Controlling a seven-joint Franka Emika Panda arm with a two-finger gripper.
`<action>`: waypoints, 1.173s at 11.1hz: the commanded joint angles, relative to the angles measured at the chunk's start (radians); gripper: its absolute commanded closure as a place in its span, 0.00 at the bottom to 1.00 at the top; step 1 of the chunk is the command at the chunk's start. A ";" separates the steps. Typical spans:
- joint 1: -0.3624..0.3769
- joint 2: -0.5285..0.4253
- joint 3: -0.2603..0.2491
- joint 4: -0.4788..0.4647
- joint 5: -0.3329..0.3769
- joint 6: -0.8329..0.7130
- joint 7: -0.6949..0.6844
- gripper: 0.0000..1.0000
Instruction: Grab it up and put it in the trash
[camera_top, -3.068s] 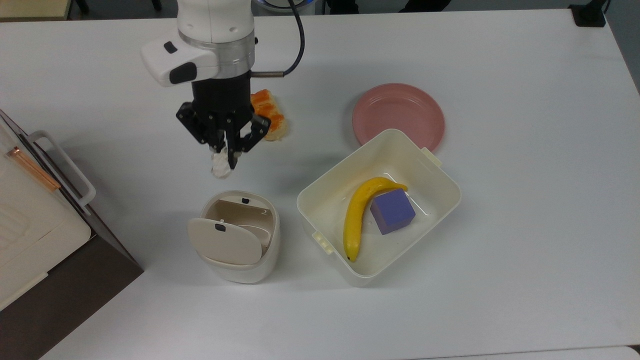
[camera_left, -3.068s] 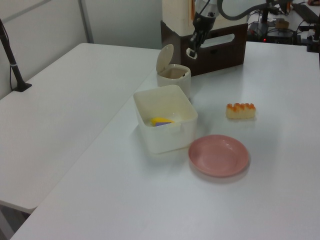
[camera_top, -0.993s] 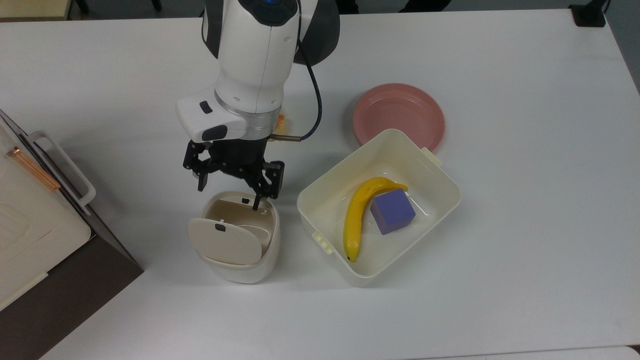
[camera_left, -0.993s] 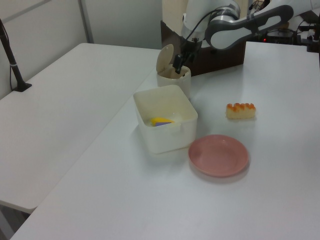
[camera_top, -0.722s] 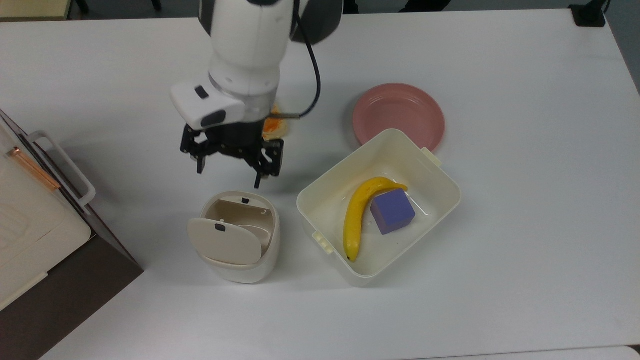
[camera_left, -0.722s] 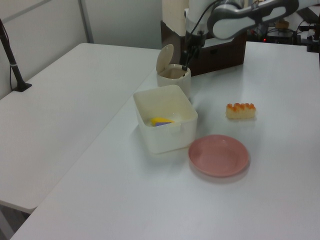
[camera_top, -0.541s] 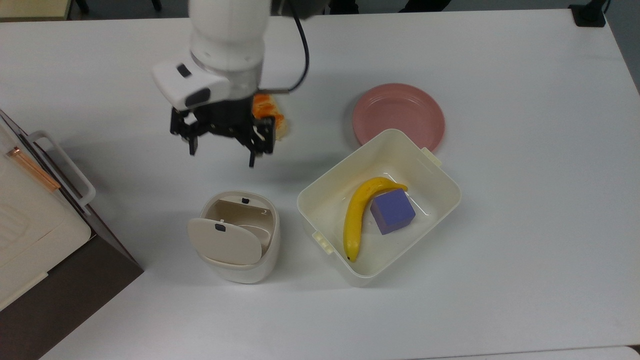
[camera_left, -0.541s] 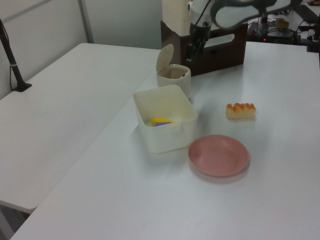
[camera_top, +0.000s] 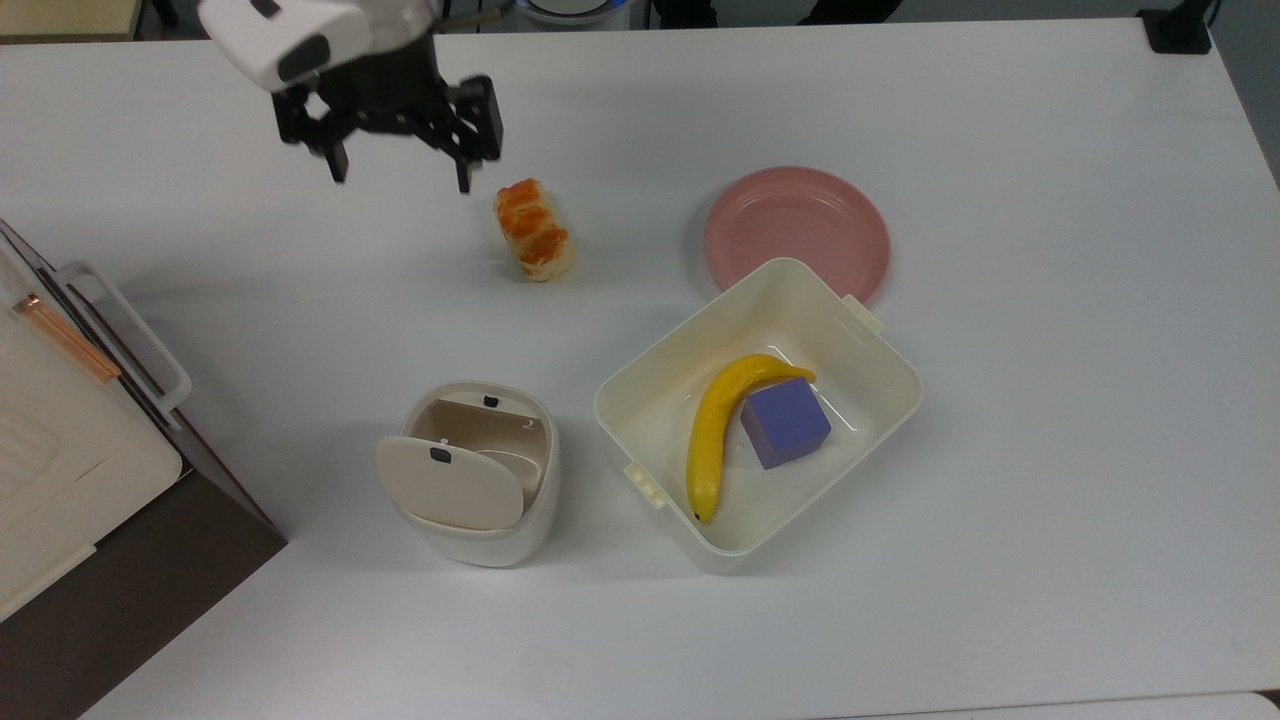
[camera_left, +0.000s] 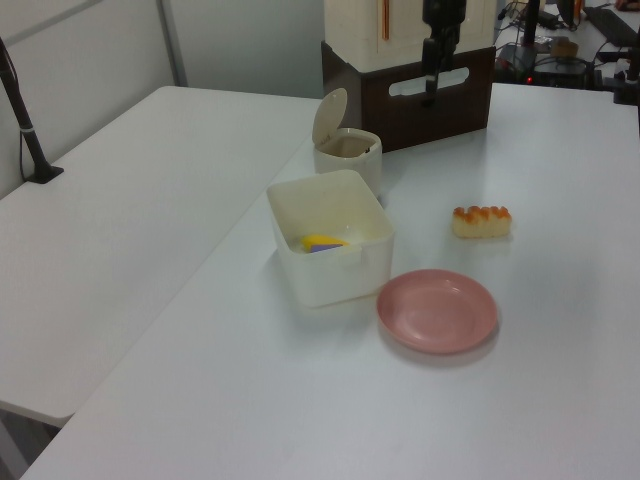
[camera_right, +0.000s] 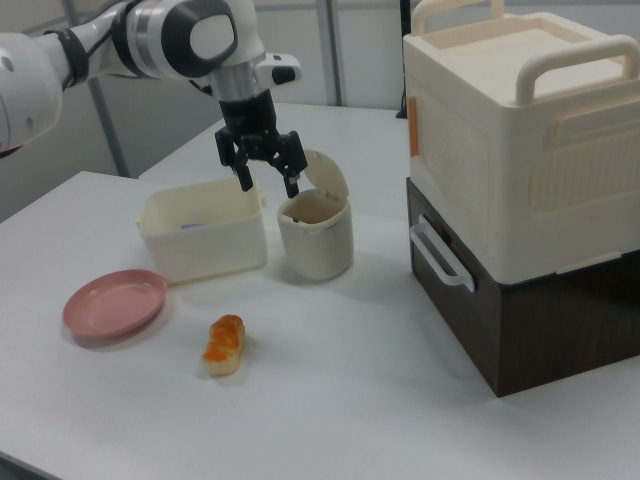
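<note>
Near the top view's upper left, the gripper (camera_top: 400, 180) hangs over the white surface (camera_top: 1050, 400) with its jaws apart and nothing between them. Just to the top view's right of it lies the orange-glazed bread roll (camera_top: 534, 229). Lower down stands the trash (camera_top: 480, 474), its flap lid (camera_top: 449, 484) swung open; the white wad cannot be made out anywhere, and the bin's inside is too dim to tell. Beside the bin, the cream tub (camera_top: 640, 375) holds a banana (camera_top: 712, 430) touching a purple cube (camera_top: 785, 422). A pink plate (camera_top: 797, 228) sits bare behind it.

From the left view, the trash (camera_left: 347, 150) stands behind the tub (camera_left: 340, 262), lid raised.

Across the right view, the gripper (camera_right: 267, 182) hovers above the tub (camera_right: 205, 243) and trash (camera_right: 316, 238), jaws spread.
</note>
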 joint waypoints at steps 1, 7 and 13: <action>0.000 -0.010 -0.029 0.039 0.056 -0.086 -0.030 0.00; 0.000 -0.052 -0.055 0.032 0.124 -0.074 0.095 0.00; 0.020 -0.133 -0.075 -0.034 0.130 -0.080 0.052 0.00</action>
